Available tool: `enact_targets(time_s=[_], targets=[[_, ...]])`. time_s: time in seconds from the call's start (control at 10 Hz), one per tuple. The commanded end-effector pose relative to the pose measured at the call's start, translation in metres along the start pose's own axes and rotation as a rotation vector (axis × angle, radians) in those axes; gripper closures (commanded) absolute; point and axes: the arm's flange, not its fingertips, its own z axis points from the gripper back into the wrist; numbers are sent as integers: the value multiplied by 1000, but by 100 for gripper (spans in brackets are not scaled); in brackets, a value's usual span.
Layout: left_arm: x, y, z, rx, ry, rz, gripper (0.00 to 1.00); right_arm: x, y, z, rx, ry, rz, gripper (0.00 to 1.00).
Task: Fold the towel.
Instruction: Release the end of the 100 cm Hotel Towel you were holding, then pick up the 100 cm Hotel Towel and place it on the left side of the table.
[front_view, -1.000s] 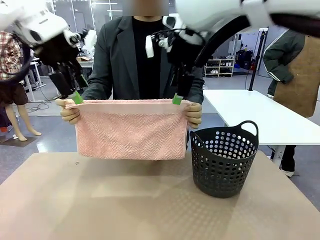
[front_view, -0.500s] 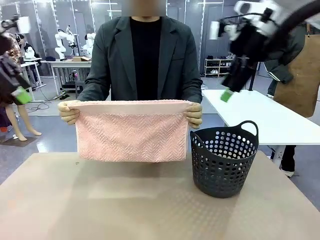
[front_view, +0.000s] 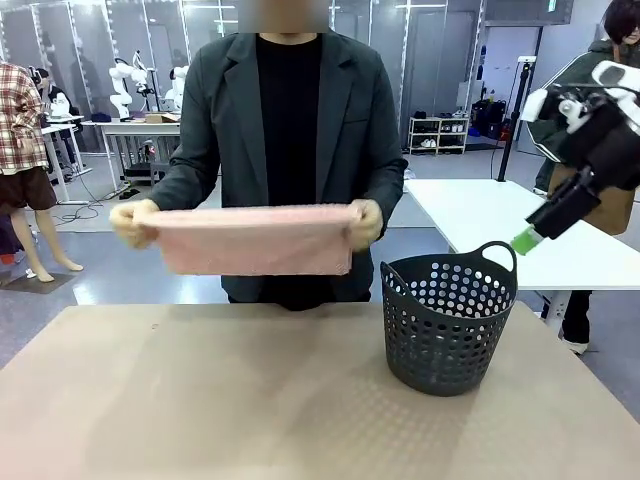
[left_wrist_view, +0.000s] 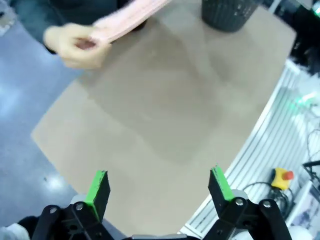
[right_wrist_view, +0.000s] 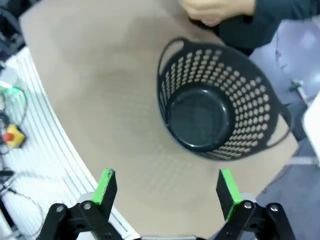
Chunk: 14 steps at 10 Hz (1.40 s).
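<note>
A person at the far side of the table holds the salmon-pink towel (front_view: 250, 240) in both hands, stretched out level as a narrow band at waist height. In the left wrist view the towel (left_wrist_view: 131, 17) and one hand (left_wrist_view: 75, 42) are blurred at the top. My left gripper (left_wrist_view: 159, 186) is open high above the table's near edge with nothing between its fingers. My right gripper (front_view: 530, 235) hangs at the far right, above and beside the dark basket (front_view: 445, 315). In its wrist view my right gripper (right_wrist_view: 166, 187) is open and holds nothing.
The dark perforated basket (right_wrist_view: 220, 115) stands on the right part of the tan table (front_view: 200, 400) with nothing in it. A white table (front_view: 500, 215) and another person stand behind on the right. A red stop button (left_wrist_view: 282, 176) sits below the table's edge.
Both grippers have drawn away from the towel's top edge, the left out of the front view, the right rightward and down. The towel now hangs much shorter in the person's hands.
</note>
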Motion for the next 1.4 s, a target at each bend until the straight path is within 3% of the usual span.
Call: enact_targets(time_s=[0.0,0.3,0.4,0.5,1.3], targets=[[0,6,-2,31,-15,65,0,-17,9,-3,-47,-35,-114,0],[-4,9,-1,37,-28,54,0,-28,8,-10,-72,-39,-178,0],[-3,7,-2,42,-36,-9,0,-26,7,-12,-73,-38,-173,0],[-7,12,3,28,-17,45,0,-29,4,-7,-46,-34,-147,0],[-7,12,3,28,-17,45,0,-29,4,-7,-46,-34,-147,0]])
